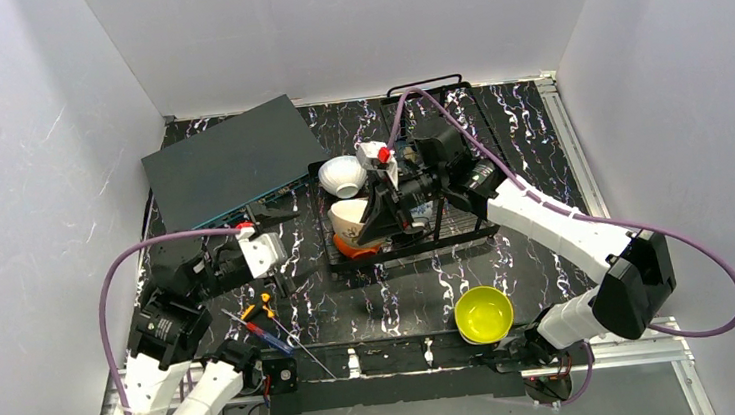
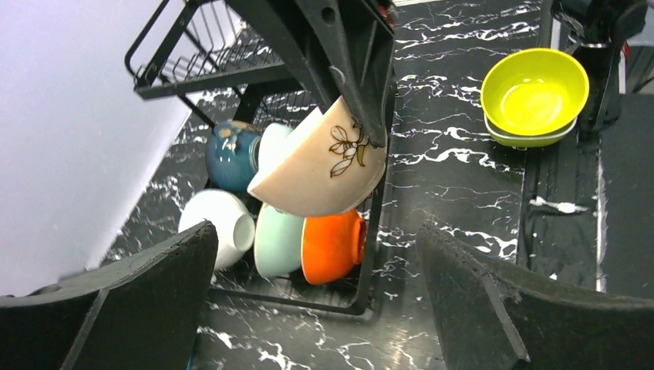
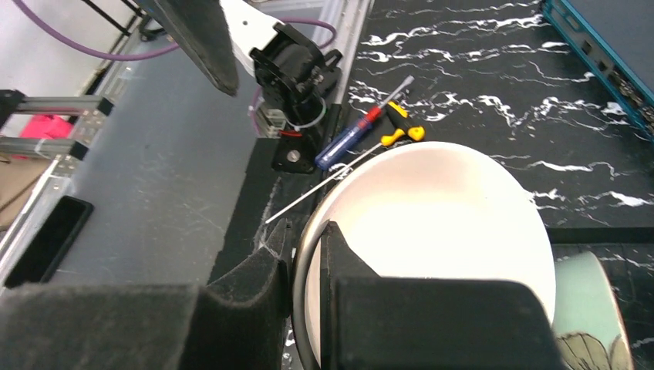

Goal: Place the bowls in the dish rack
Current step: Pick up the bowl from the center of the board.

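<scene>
1. Holding in the right gripper point(image 3: 305, 258), jaws narrow and pinching the rim, the pinkish beige round ceramic bowl with a painted flower point(image 2: 320, 166); hanging it just above the orange bowl point(image 2: 332, 247) and mint-green bowl point(image 2: 278, 239) at the front of the black wire dish rack point(image 2: 216, 79).
2. Hovering the left gripper point(image 2: 316, 231), spread wide and empty, near the rack.
3. Likely risking a slip from the thin rim pinch, or a knock unseating the racked bowls during lowering.
4. Tilting steeply on edge: mouth facing the dark blue bowl point(image 2: 231, 154), foot toward open table; being round, showing no long axis.

No legible text, labels or numbers anywhere.
</scene>
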Available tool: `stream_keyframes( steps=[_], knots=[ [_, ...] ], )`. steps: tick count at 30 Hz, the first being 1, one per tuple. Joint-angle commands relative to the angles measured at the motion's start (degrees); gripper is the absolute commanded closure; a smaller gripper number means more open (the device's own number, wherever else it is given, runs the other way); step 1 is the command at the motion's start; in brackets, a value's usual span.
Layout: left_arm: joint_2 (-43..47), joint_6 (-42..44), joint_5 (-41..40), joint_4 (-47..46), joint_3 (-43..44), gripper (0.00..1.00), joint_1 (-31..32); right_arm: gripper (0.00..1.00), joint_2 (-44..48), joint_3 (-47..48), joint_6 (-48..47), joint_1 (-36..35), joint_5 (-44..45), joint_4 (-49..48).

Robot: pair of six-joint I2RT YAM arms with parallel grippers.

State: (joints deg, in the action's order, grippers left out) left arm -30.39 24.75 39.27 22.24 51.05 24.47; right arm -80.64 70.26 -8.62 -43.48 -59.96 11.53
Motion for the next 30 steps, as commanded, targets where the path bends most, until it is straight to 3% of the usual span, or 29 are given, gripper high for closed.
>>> stream_keyframes(
  steps=[1,9,14,22,30],
  knots=[
    [-3.2,11.8,8.0,-2.4,0.6,0.02,-0.1,0.99,0.0,2.9,7.4,0.2,-7.7,-8.6],
    [-8.9,17.7,13.7,-4.4,2.2,0.02,0.5,0.99,-1.3,2.9,14.8,0.2,-10.3,-13.6],
    [-12.6,18.4,12.3,-4.5,2.8,0.02,2.9,0.99,-1.7,2.9,16.6,0.2,-10.8,-14.9],
    [-17.3,22.1,1.4,-3.7,1.4,0.06,12.1,0.99,-2.6,2.9,21.5,0.2,-11.6,-19.4],
    [-19.4,24.8,-10.7,-3.8,0.2,0.21,16.5,0.99,-3.3,2.9,24.7,0.2,-12.3,-21.5]
  ],
)
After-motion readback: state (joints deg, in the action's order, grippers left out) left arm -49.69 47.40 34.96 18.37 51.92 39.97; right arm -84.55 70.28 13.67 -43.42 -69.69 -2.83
